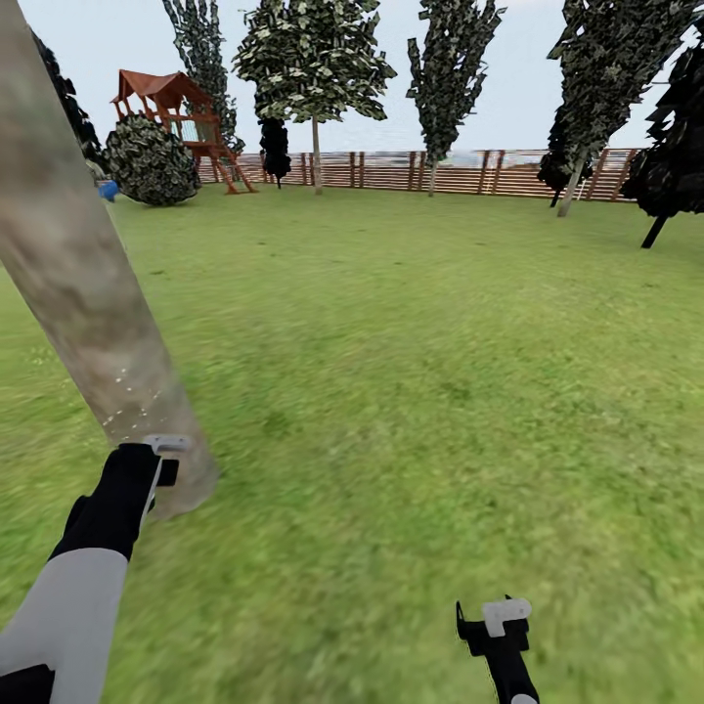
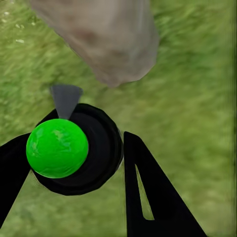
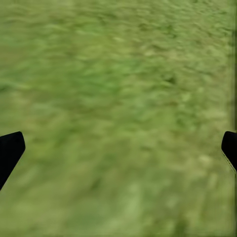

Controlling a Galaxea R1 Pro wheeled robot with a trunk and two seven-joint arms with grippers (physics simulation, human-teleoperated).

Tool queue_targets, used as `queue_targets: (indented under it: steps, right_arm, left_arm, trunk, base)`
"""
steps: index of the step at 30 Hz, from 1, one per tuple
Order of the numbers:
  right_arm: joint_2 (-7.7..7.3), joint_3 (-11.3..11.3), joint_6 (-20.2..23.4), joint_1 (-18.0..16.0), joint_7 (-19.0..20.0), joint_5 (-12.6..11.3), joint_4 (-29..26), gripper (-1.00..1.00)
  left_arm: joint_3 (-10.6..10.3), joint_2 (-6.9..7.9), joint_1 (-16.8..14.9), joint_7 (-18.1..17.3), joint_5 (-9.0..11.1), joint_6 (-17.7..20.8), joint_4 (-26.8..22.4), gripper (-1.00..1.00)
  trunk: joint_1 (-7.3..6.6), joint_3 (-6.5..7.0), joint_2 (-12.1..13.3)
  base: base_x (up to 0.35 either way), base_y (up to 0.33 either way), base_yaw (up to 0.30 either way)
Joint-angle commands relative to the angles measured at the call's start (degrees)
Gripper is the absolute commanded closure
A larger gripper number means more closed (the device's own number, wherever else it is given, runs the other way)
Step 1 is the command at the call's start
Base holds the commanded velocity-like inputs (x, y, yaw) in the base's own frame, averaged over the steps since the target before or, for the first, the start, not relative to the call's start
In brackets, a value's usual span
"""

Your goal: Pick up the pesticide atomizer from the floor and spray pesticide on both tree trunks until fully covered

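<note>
My left pincer [image 2: 74, 163] is clamped on the atomizer [image 2: 74, 153], nozzle aimed at the tree trunk [image 1: 78, 284] base just beside it. Right pincer [image 3: 118, 148] is spread wide over the lawn [image 1: 420, 372]. Risk: aiming this low probably leaves the upper trunk uncovered.

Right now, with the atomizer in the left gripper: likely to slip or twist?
Probably rigid: the atomizer looks like a hard black round body with a glossy green ball. Its curved sides may let it rotate between the left gripper fingers. It seems small, so likely light. The tree trunk stands just ahead.
</note>
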Motion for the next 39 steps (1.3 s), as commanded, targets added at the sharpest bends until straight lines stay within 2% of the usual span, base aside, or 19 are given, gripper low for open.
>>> queue_targets:
  steps: [1, 7, 10, 12, 13, 15, 16, 17, 20, 21, 22, 25, 28, 29, 32, 33, 35, 37, 39]
  right_arm:
    - [-0.01, 0.49, -0.06, -0.02, -0.25, -0.28, 0.0, -1.0]
    - [0.12, 0.52, -0.06, -0.02, -0.24, -0.28, 0.0, -1.0]
    - [0.16, 0.5, -0.07, -0.02, -0.23, -0.28, 0.0, -1.0]
    - [0.17, 0.49, -0.06, -0.02, -0.23, -0.28, 0.0, -1.0]
    - [0.17, 0.49, -0.06, -0.02, -0.22, -0.28, 0.0, -1.0]
    - [0.17, 0.49, -0.06, -0.02, -0.2, -0.28, 0.0, -1.0]
    - [0.17, 0.49, -0.06, -0.02, -0.21, -0.28, 0.0, -1.0]
    - [0.17, 0.49, -0.06, -0.02, -0.19, -0.28, 0.0, -1.0]
    - [0.17, 0.5, -0.06, -0.02, -0.18, -0.28, 0.0, -1.0]
    - [0.17, 0.5, -0.06, -0.02, -0.17, -0.28, 0.0, -1.0]
    - [0.17, 0.49, -0.06, -0.02, -0.18, -0.28, 0.0, -1.0]
    - [0.17, 0.49, -0.06, -0.02, -0.19, -0.28, 0.0, -1.0]
    - [0.17, 0.49, -0.06, -0.02, -0.19, -0.28, 0.0, -1.0]
    - [0.17, 0.49, -0.06, -0.02, -0.2, -0.28, 0.0, -1.0]
    - [0.17, 0.49, -0.06, -0.02, -0.19, -0.28, 0.0, -1.0]
    - [0.17, 0.49, -0.06, -0.02, -0.17, -0.28, 0.0, -1.0]
    - [0.17, 0.49, -0.06, -0.02, -0.19, -0.28, 0.0, -1.0]
    - [0.17, 0.49, -0.06, -0.02, -0.19, -0.28, 0.0, -1.0]
    - [0.17, 0.49, -0.06, -0.02, -0.18, -0.28, 0.0, -1.0]
  left_arm:
    - [0.03, -0.02, -0.03, -0.23, -0.31, 0.24, -0.07, 1.0]
    - [0.47, 0.92, 0.09, -0.23, -0.35, 0.16, -0.07, 1.0]
    - [0.45, 2.67, 0.35, -0.16, -0.39, -0.03, -0.01, 1.0]
    - [0.91, 4.62, 1.02, -0.08, -0.37, -0.17, 0.08, 1.0]
    - [1.66, 5.12, 1.57, -0.07, -0.32, -0.23, 0.09, 1.0]
    - [4.47, 5.94, 2.65, -0.2, -0.26, -0.43, 0.13, 1.0]
    - [6.91, 6.2, 3.11, -0.31, -0.23, -0.58, 0.42, 1.0]
    - [8.12, 6.15, 3.35, -0.37, -0.18, -0.77, 0.74, 1.0]
    - [8.56, 5.32, 3.8, -0.34, -0.03, -1.64, 1.04, 1.0]
    - [7.28, 3.17, 4.01, -0.24, -0.05, -1.94, 1.23, 1.0]
    - [6.27, 1.85, 4.06, -0.16, -0.08, -2.0, 1.28, 1.0]
    - [4.68, 0.39, 4.1, -0.07, -0.06, -2.02, 1.37, 1.0]
    - [4.97, 1.01, 4.11, -0.38, 0.05, -2.0, 1.41, 1.0]
    - [5.41, 1.91, 4.12, -0.6, 0.04, -1.96, 1.42, 1.0]
    - [6.97, 6.22, 4.22, -1.04, 0.24, -1.88, 2.38, 1.0]
    - [7.31, 6.68, 4.26, -1.03, 0.22, -2.24, 5.18, 1.0]
    - [7.48, 6.42, 4.27, -0.69, 0.22, -4.61, 8.53, 1.0]
    - [7.37, 4.4, 4.28, -0.19, 0.16, -9.28, 10.9, 1.0]
    - [7.33, 2.32, 4.24, -0.07, 0.02, -10.5, 11.56, 1.0]
  trunk:
    - [0.01, -0.05, -0.02]
    - [0.01, -0.05, -0.02]
    - [0.01, -0.05, -0.02]
    - [0.01, -0.05, -0.02]
    - [0.01, -0.05, -0.02]
    - [0.01, -0.05, -0.02]
    - [0.01, -0.05, -0.02]
    - [0.01, -0.05, -0.02]
    - [0.01, -0.05, -0.02]
    - [0.01, -0.05, -0.02]
    - [0.01, -0.05, -0.02]
    - [0.01, -0.05, -0.02]
    - [0.01, -0.05, -0.02]
    - [0.01, -0.05, -0.02]
    - [0.01, -0.05, -0.02]
    - [0.01, -0.05, -0.02]
    - [0.01, -0.05, -0.02]
    - [0.01, -0.05, -0.02]
    - [0.01, -0.05, -0.02]
  base:
    - [0.164, -0.233, 0.0]
    - [0.163, -0.233, 0.116]
    - [0.157, -0.235, 0.265]
    - [0.131, -0.247, 0.276]
    - [0.126, -0.249, 0.277]
    - [0.123, -0.25, 0.278]
    - [0.122, -0.25, 0.278]
    - [0.122, -0.251, 0.278]
    - [0.122, -0.251, 0.278]
    - [0.122, -0.251, 0.278]
    - [0.122, -0.251, 0.278]
    - [0.133, -0.251, 0.278]
    - [0.174, -0.24, 0.278]
    - [0.212, -0.215, 0.278]
    - [0.23, -0.189, 0.278]
    - [0.125, -0.074, 0.278]
    - [0.061, -0.036, 0.278]
    - [0.013, -0.008, 0.277]
    - [0.004, -0.002, 0.277]
